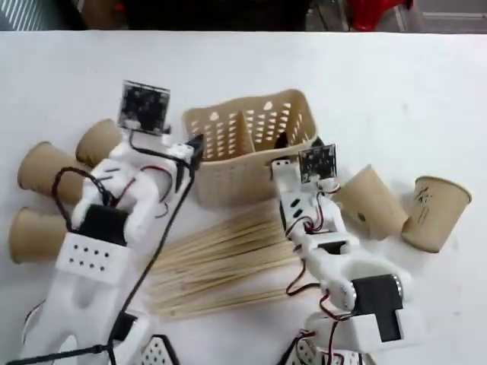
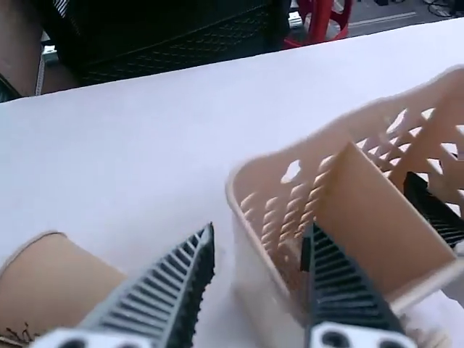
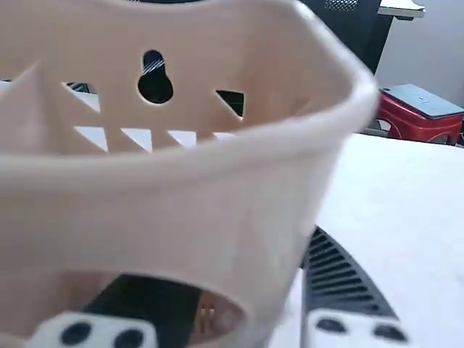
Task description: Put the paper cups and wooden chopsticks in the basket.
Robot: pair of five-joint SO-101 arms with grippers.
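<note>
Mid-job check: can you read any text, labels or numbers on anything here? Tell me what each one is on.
No text here can be read.
Right cup: dark print near the rim, too small to read.
Left cup: dark marks at the picture's edge in the left wrist view, cut off and unreadable.
Basket and chopsticks: no print visible.

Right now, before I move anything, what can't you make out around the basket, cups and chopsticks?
High view: basket floor, hidden by its near wall.
High view: wooden chopsticks, one end of the pile under the right arm; too fine to count.
Right wrist view: basket's inside, blocked by its own wall up close.
Left wrist view: paper cup, cut off by the edge and partly behind the left end effector.
</note>
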